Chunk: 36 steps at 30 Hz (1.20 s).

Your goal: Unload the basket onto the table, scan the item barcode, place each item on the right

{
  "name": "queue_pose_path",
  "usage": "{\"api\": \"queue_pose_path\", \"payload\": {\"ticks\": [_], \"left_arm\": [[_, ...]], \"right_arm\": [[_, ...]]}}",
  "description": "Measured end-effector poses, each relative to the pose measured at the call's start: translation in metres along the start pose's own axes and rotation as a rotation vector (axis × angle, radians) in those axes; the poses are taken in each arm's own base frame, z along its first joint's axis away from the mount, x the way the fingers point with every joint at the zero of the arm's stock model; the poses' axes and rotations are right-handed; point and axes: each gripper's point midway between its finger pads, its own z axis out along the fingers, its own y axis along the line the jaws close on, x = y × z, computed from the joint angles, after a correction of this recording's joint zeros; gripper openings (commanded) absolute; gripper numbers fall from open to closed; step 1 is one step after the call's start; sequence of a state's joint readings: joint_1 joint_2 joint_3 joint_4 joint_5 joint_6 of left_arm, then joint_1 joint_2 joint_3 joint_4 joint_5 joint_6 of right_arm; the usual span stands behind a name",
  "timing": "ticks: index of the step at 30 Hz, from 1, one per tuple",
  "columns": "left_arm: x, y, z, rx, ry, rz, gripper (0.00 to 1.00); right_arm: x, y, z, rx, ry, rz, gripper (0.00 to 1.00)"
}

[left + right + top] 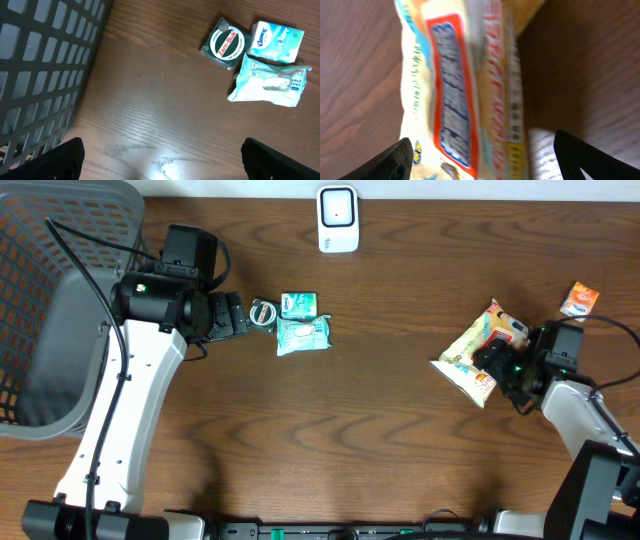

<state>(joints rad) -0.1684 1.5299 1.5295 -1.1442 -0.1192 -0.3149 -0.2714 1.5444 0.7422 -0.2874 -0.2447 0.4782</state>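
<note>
Overhead: crinkled yellow-and-white plastic snack bag (478, 352) lying on brown wood surface (400, 440), right side, well apart from white scanner box (338, 218).
Left wrist: left jaws wide, empty.
Right wrist: right jaws wide, straddling bag (455, 90), not clamped.
Judged: nothing scanned yet; grasp, carry, scan remain.

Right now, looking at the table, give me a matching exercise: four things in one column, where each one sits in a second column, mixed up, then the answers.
Things:
1. white scanner
2. snack bag
3. grey basket
4. Zam-Buk tin

Places:
A. between the open fingers of the right gripper
B. far left of the overhead view
C. top middle of the overhead view
D. next to the Kleenex pack

Pairs: 1-C, 2-A, 3-B, 4-D.
</note>
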Motion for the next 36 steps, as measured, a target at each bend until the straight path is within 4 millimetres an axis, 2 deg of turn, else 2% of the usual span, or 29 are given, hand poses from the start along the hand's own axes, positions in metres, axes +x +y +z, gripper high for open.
{"api": "queue_pose_path", "payload": {"ticks": [15,17,19,20,21,23,24,25,28,32,36], "left_arm": [[0.000,0.000,0.000,0.000,0.000,0.000,0.99],[0.000,0.000,0.000,0.000,0.000,0.000,0.99],[0.000,0.000,0.000,0.000,0.000,0.000,0.98],[0.000,0.000,0.000,0.000,0.000,0.000,0.99],[0.000,0.000,0.000,0.000,0.000,0.000,0.99],[0.000,0.000,0.000,0.000,0.000,0.000,0.98],[0.000,0.000,0.000,0.000,0.000,0.000,0.99],[0.000,0.000,0.000,0.000,0.000,0.000,0.99],[0.000,0.000,0.000,0.000,0.000,0.000,0.99],[0.000,0.000,0.000,0.000,0.000,0.000,0.99],[0.000,0.000,0.000,0.000,0.000,0.000,0.99]], "right_arm": [[-0.016,0.006,0.005,-0.019,-0.067,-0.006,0.89],[-0.015,0.004,0.013,-0.019,-0.058,-0.005,0.82],[-0.013,0.002,0.025,-0.026,-0.040,-0.009,0.70],[-0.017,0.007,0.027,-0.047,-0.049,-0.012,0.61],[-0.018,0.009,0.028,-0.059,-0.047,-0.011,0.43],[-0.016,0.013,0.033,-0.089,-0.034,-0.010,0.21],[-0.015,0.015,0.034,-0.102,-0.026,-0.007,0.05],[-0.014,0.017,0.035,-0.117,-0.020,-0.004,0.01],[-0.015,0.028,0.032,-0.173,-0.016,-0.014,0.01],[-0.010,0.031,0.027,-0.189,0.004,-0.012,0.02],[-0.013,0.038,0.003,-0.193,-0.038,-0.026,0.01]]}}
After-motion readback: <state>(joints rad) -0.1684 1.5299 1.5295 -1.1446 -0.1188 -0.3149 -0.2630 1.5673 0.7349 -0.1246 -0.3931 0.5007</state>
